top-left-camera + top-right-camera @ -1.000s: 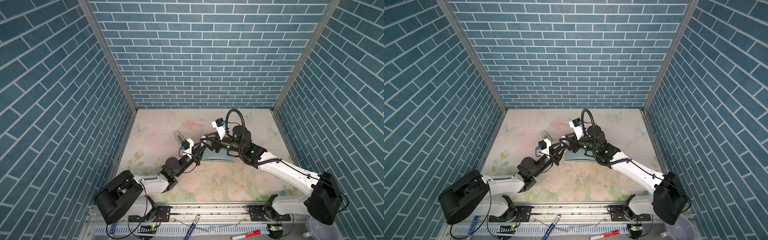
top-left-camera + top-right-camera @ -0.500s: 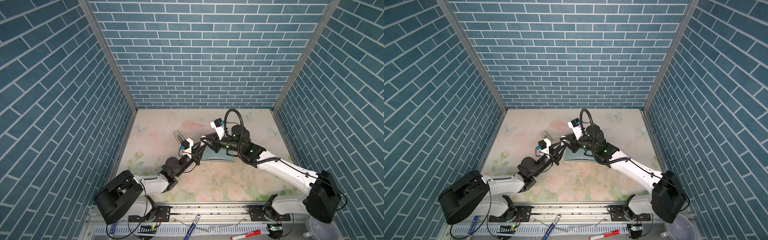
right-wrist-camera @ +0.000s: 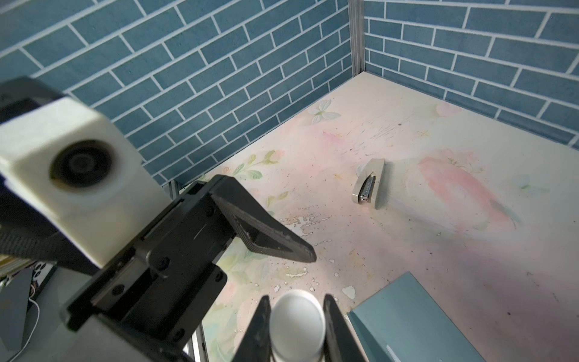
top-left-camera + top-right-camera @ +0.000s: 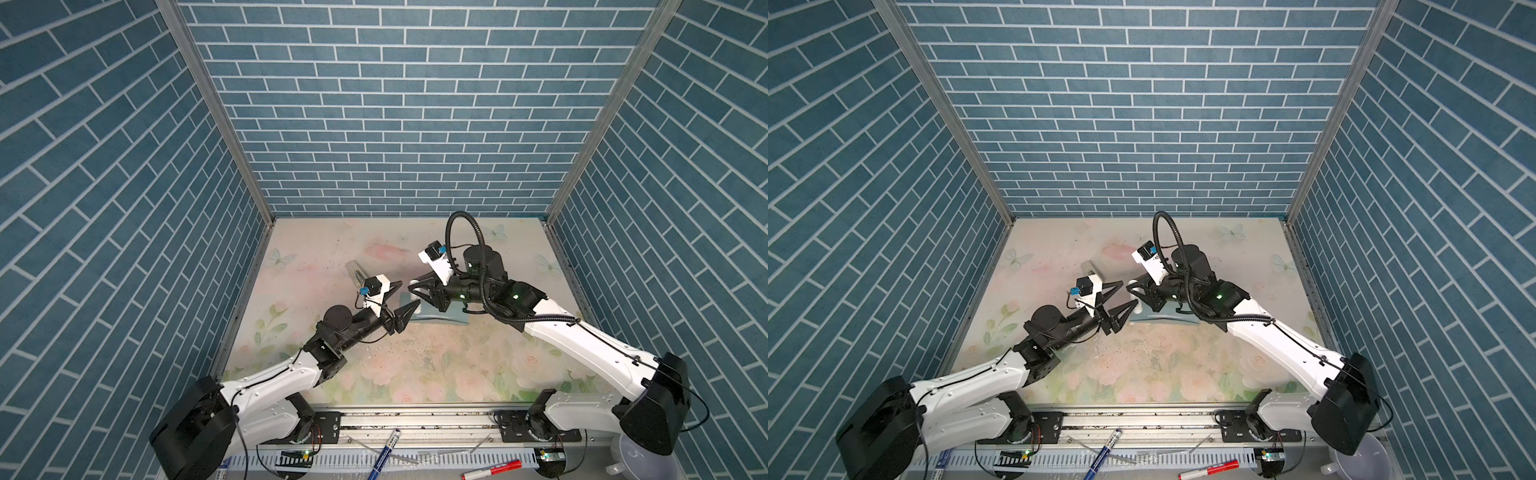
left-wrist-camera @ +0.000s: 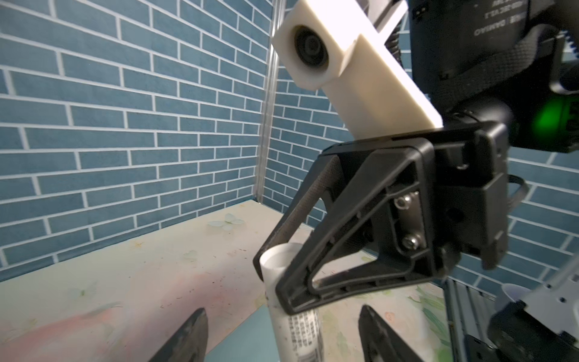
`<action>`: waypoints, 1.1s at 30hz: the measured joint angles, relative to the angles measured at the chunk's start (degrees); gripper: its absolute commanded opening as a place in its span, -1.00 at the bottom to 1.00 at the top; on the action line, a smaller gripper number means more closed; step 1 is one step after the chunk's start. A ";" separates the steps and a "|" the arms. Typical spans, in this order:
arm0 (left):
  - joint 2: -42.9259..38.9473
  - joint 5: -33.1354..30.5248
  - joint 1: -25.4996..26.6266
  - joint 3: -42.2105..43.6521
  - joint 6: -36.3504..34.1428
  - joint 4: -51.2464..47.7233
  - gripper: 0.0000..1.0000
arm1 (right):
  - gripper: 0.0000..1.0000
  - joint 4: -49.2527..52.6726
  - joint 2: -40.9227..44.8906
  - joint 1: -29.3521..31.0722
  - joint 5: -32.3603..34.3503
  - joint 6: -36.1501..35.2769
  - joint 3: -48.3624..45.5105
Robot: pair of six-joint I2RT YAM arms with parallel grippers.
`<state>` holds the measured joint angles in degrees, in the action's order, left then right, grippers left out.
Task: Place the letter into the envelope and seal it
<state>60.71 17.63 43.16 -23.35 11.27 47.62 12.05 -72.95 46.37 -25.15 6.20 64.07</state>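
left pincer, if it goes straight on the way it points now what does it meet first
Most likely the white tube, which sits in line between the left pincer's open fingers and is gripped by the right pincer. Depth is hard to judge; the right pincer itself comes just behind.

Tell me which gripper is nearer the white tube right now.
Right. The right gripper is clamped on the white tube near its rounded end. The left gripper has its jaws spread on either side of the tube farther along, clear of it.
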 measured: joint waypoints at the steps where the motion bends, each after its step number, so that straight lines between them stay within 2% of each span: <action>1: -0.76 1.44 -0.02 -0.33 -0.15 -1.66 0.54 | -0.88 1.73 0.13 -0.04 -0.35 -1.09 0.90; 6: -1.57 8.31 -0.31 -0.46 -0.07 -7.34 0.50 | -0.88 9.68 0.17 -0.15 -3.80 -5.62 4.94; 14: 1.79 15.50 -1.29 -0.46 3.43 -6.14 0.38 | -0.89 15.08 -0.44 -0.15 -7.67 -8.46 5.95; 26: 5.79 18.99 -1.62 -0.81 7.08 -0.92 0.15 | -0.89 16.65 -2.89 -0.15 -8.90 -9.27 6.67; 33: 7.65 19.91 -1.64 -1.49 8.57 1.01 -0.05 | -0.90 16.65 -3.30 -0.15 -8.96 -9.29 6.71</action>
<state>68.36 37.54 41.52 -24.84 19.84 48.62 28.71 -76.25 46.22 -34.11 -3.09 70.78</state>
